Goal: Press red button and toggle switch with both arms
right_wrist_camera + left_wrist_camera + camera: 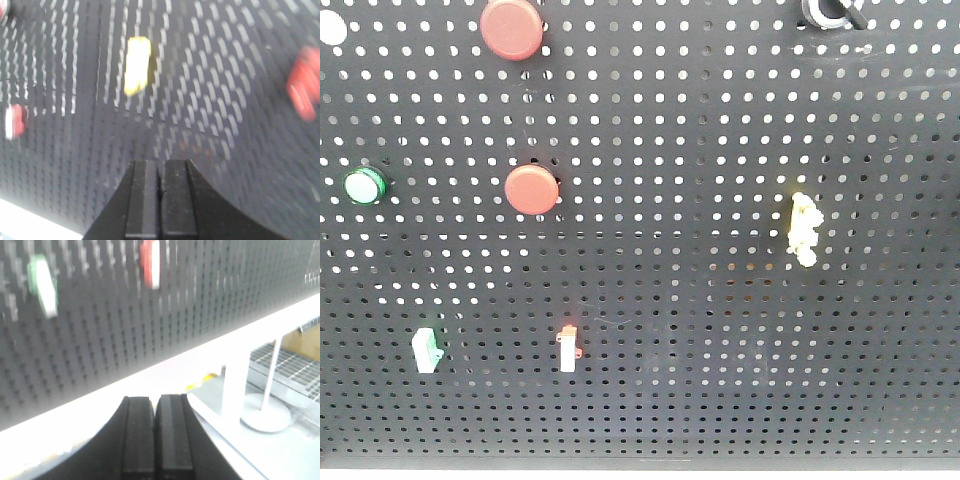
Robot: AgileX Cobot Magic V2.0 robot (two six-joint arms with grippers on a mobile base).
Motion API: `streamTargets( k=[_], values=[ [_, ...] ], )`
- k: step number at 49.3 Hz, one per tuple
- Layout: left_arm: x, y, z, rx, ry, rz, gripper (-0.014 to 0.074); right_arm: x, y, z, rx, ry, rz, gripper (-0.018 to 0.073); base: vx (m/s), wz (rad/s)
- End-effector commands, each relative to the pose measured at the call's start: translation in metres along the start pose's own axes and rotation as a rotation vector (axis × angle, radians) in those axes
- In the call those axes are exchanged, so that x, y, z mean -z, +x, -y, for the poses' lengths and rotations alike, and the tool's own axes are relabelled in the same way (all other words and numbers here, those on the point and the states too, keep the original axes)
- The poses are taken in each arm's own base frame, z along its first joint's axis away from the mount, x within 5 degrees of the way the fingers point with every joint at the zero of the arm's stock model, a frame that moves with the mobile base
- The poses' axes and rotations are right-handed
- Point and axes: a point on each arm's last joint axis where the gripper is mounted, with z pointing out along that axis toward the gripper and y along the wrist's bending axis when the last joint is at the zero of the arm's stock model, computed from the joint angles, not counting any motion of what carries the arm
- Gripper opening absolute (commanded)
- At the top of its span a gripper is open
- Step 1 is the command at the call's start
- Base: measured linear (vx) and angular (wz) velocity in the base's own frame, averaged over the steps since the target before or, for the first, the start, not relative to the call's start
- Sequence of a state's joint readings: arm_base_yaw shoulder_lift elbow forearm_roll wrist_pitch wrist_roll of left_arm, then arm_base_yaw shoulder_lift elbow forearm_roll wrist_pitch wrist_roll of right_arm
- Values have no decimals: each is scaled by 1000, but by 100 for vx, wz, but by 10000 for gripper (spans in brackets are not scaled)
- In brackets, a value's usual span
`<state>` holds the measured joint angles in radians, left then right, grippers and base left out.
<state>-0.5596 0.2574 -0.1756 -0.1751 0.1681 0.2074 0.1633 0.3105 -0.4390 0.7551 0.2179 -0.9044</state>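
Two round red buttons (531, 189) (511, 28) sit on the black pegboard (700, 330), one above the other at upper left. The toggle switch (568, 350), small and white with a glowing red tip, is mounted low and left of centre. Neither gripper shows in the front view. In the left wrist view my left gripper (156, 400) is shut and empty below the board's white bottom edge, and the toggle switch (150, 262) is a blur far above it. My right gripper (161, 162) is shut and empty facing the board, with the toggle switch (15, 121) blurred at far left.
A green button (365, 185) and a white switch with a green tip (426, 350) are at the left. A knobbly yellow piece (804, 228) is at the right, above my right gripper. A blurred red shape (305, 90) lies at that view's right edge. A white stand (265, 415) is below the board.
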Motion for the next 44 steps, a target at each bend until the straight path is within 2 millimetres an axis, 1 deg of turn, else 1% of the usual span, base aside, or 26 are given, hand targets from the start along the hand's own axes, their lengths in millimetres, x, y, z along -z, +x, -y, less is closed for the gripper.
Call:
streamTargets(
  k=[1,6,16,21,35,40,44],
  values=[
    [4,-17,-4,25,-43,221,2,12,1,7,3,114,107,-3,0,0],
    [4,-16,-5,25,-58,271,2,17,11,7,-1,141,130,-3,0,0],
    [4,-16,-5,25,-58,271,2,14,31,1,-22,97,55,-3,0,0],
    [4,-16,-5,25,-58,271,2,13,37,-1,-24,89,34,-3,0,0],
    [3,-15,-5,25,-58,268,2,13,39,-1,-23,86,27,-3,0,0],
    [4,-6,-6,16,-78,262,2,13,39,-1,-23,86,27,-3,0,0],
    [8,4,-11,5,-152,269,2,13,39,-1,-23,86,27,-3,0,0]
  ],
)
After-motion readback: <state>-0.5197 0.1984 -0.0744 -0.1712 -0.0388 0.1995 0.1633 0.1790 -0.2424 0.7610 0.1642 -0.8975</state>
